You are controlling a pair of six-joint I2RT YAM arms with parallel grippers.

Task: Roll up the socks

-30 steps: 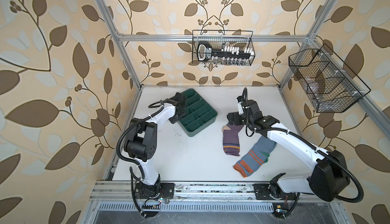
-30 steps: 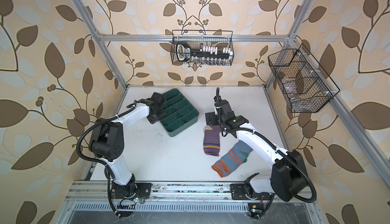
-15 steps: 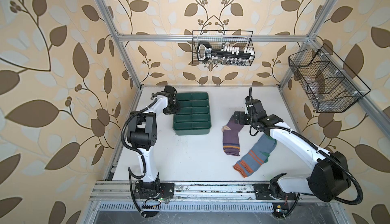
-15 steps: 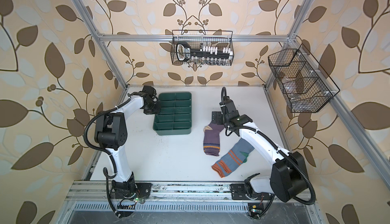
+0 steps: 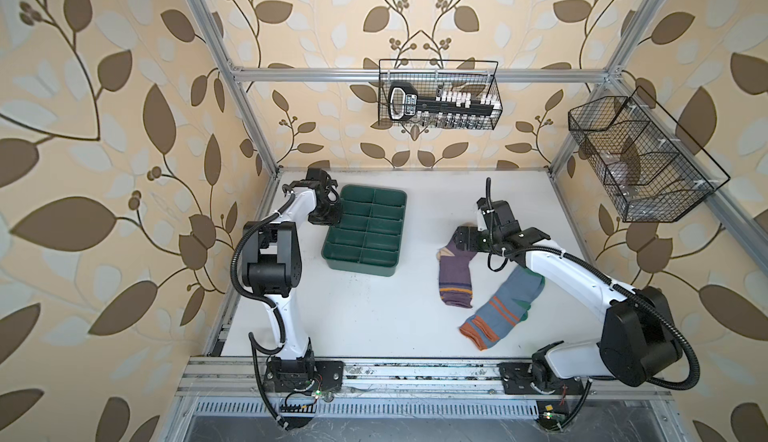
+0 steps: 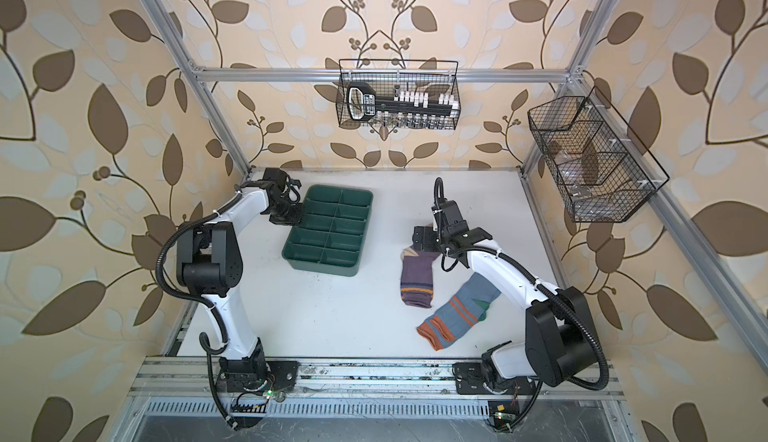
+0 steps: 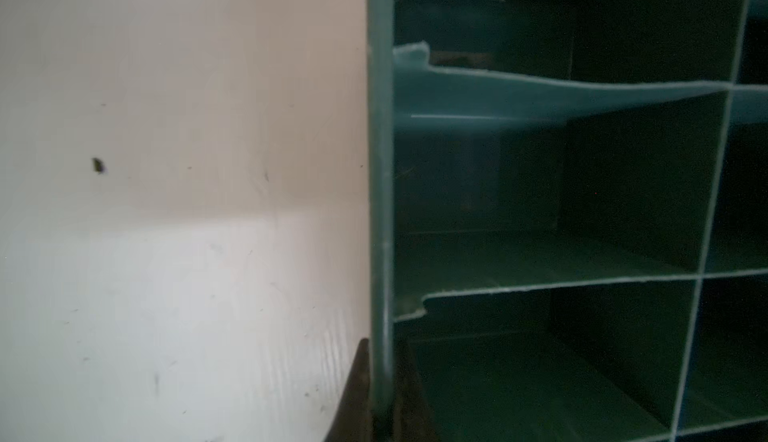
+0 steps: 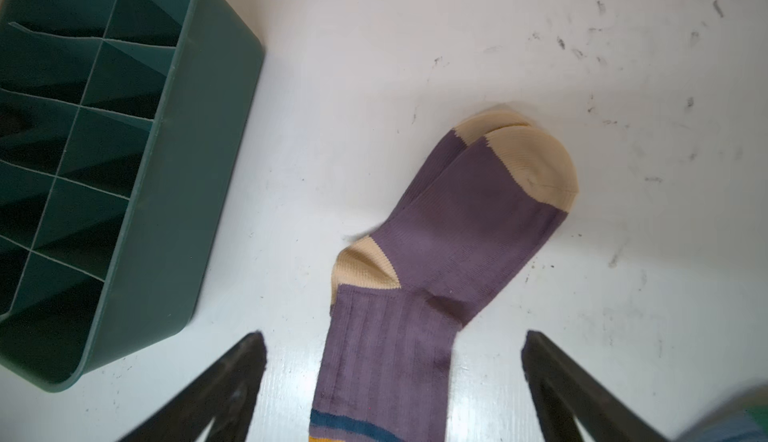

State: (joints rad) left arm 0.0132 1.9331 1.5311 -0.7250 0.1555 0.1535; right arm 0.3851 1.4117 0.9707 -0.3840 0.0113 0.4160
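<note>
1. Right wrist view showed the right gripper point(image 8: 395, 336) spread wide and empty, the purple sock point(image 8: 457, 219) seen between its two fingers.
2. In a top view that sock lay flat right of centre, and the grey-blue sock point(image 5: 505, 307) lay just beside it toward the lower right, partly under the right arm point(image 5: 573, 269).
3. The left gripper point(image 7: 382, 386) was clamped on the side wall of the tray point(image 7: 380, 169), left of centre and well apart from both.
4. A good roll would probably start at the beige toe: pinch squarely, catch every layer, and turn evenly toward the cuff.
5. The left gripper would likely have to release the tray and pin the sock.
</note>
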